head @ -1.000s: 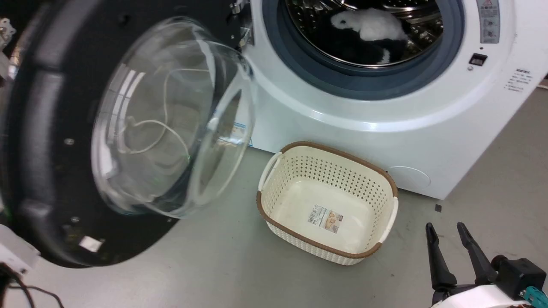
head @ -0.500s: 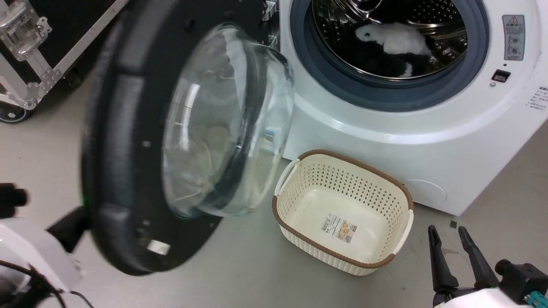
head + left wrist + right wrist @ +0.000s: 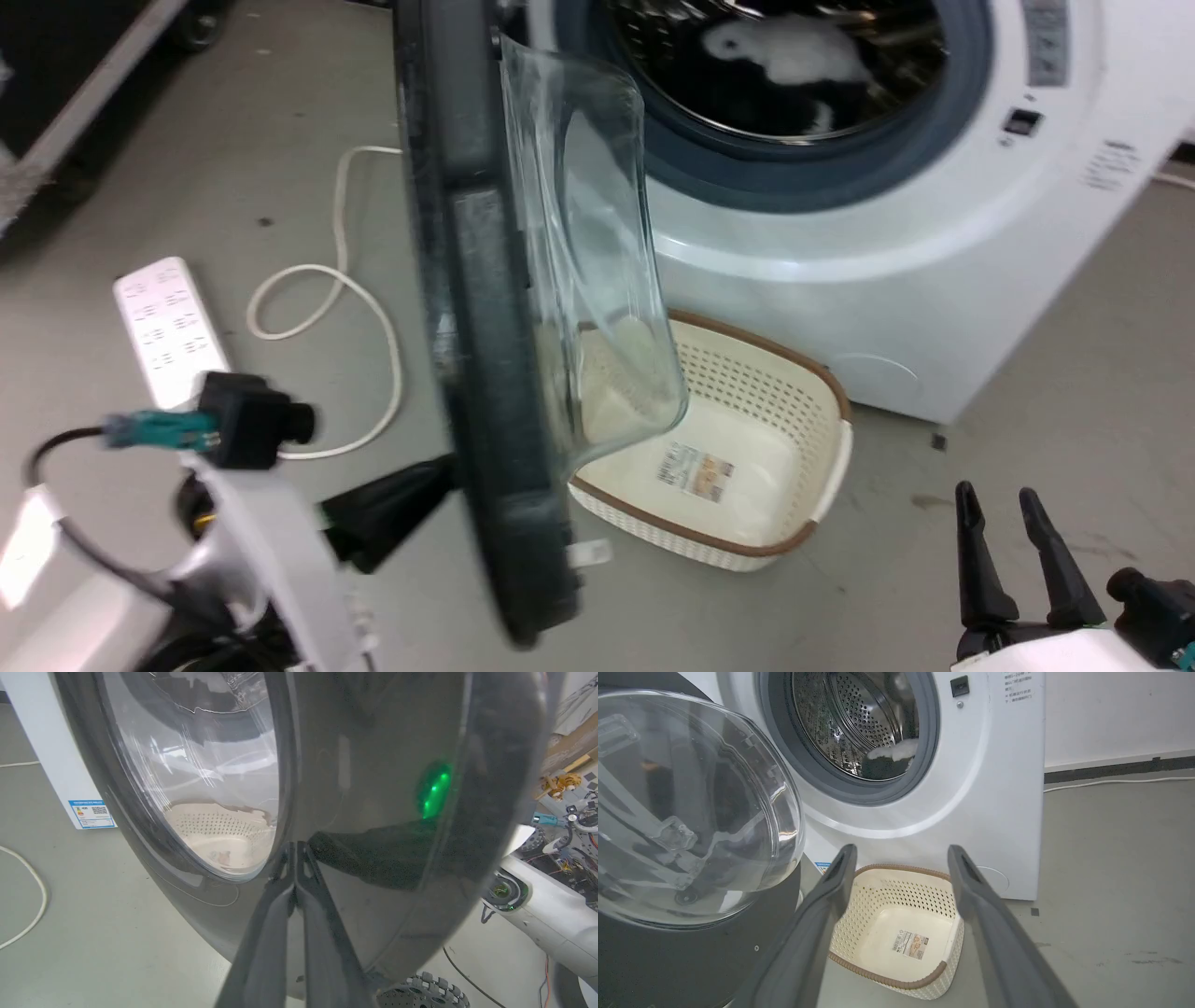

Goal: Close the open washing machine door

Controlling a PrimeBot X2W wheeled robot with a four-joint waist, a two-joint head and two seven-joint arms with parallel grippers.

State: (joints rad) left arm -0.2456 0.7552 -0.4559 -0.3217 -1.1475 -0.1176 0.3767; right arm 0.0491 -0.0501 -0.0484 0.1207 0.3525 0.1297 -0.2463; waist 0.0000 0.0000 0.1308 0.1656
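Note:
The washing machine door [image 3: 485, 373] stands half open, edge-on in the head view, its glass bowl [image 3: 583, 252] pointing at the white front-loader [image 3: 934, 261]. My left gripper [image 3: 446, 474] is shut, and its fingertips press on the door's glossy black outer face [image 3: 373, 742]. In the left wrist view the left gripper [image 3: 295, 877] meets its own reflection there. My right gripper [image 3: 1013, 523] hangs open at the lower right, apart from everything. In the right wrist view the right gripper [image 3: 901, 851] frames the basket below the open drum [image 3: 859, 723].
A cream basket [image 3: 822, 485] sits on the floor before the machine, partly under the door's bowl. A white power strip [image 3: 168, 317] and a looped cord [image 3: 364, 308] lie on the floor to the left. White and dark laundry [image 3: 784, 51] lies in the drum.
The door has swung from wide open toward the machine and is now edge-on. My left arm has come up behind it. The head camera shifted; the right gripper stayed put.

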